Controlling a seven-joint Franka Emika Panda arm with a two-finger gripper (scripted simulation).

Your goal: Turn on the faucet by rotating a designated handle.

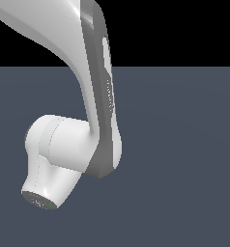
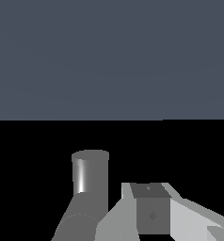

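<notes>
White arm [image 1: 95,96] filling exterior view above slate bench [image 1: 184,169]. Tool [image 2: 151,209]: finger spacing impossible to tell. Grey cylindrical faucet [image 2: 89,176] part just beside tool. Handle not discernible.

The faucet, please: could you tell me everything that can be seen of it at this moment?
Only the wrist view shows the faucet, and only partly: a grey, metallic-looking upright cylinder with a flat top and a bright highlight, joined to a rounded grey tube that runs out of the picture. A blocky grey-and-white part sits close beside it; contact cannot be told. No handle or spout shows.
</notes>
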